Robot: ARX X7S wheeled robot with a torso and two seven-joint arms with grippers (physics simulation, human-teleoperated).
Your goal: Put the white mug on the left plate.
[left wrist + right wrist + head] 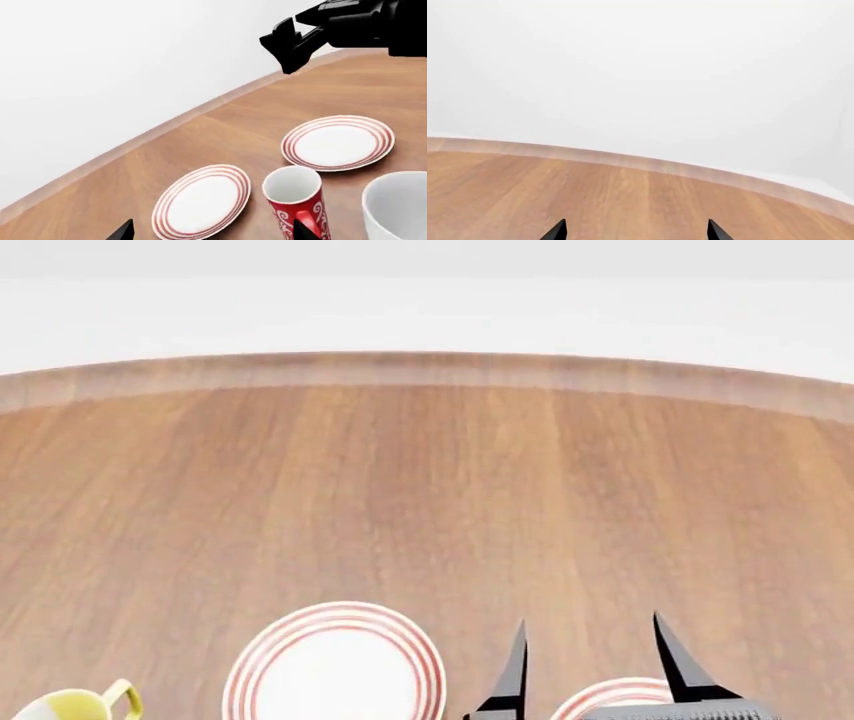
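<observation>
The white mug (399, 206) shows only in the left wrist view, as a plain white rim and wall cut off by the frame edge, next to a red patterned mug (297, 205). The left plate (334, 672), white with red rings, lies bare on the table and is also in the wrist view, the left plate (201, 201). My left gripper (212, 233) is open above the table, with the plate and the red mug between its tips in the picture. My right gripper (597, 660) is open over the other ringed plate (617, 698), holding nothing; its tips show over bare wood, the right gripper (635, 231).
The second ringed plate (337, 142) lies beyond the red mug. A yellow and white mug with a yellow handle (78, 705) stands at the near left. The wooden table (427, 490) ends at a curved far edge before a white wall. The right arm's black gripper (295, 45) hangs above the table.
</observation>
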